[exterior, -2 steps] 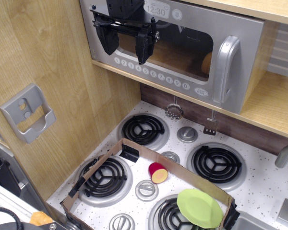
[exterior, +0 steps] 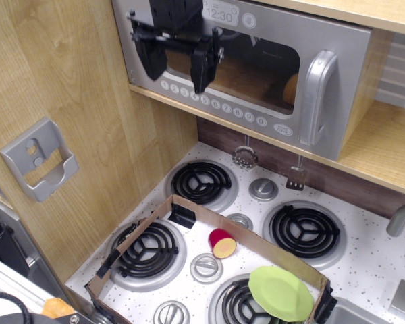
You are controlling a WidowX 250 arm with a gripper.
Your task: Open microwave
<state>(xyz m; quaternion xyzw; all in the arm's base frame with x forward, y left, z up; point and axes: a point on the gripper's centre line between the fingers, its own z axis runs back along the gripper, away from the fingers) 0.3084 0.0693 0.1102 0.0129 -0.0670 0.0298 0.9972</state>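
You have the microwave (exterior: 256,64) on the shelf (exterior: 385,152) above the stove (exterior: 256,223), its handle (exterior: 317,98) at the right. The gripper (exterior: 177,66) hangs before its left half. Below, the cardboard frame (exterior: 189,206) surrounds 2 front burners.

Silver-grey toy microwave (exterior: 270,74) up on the far shelf, door shut, chunky vertical handle on its right side.

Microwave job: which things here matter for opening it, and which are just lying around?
Matter:
microwave
handle
gripper, open, at the door's left side

Lying around:
green plate
red-and-yellow toy food
cardboard box
stove burners
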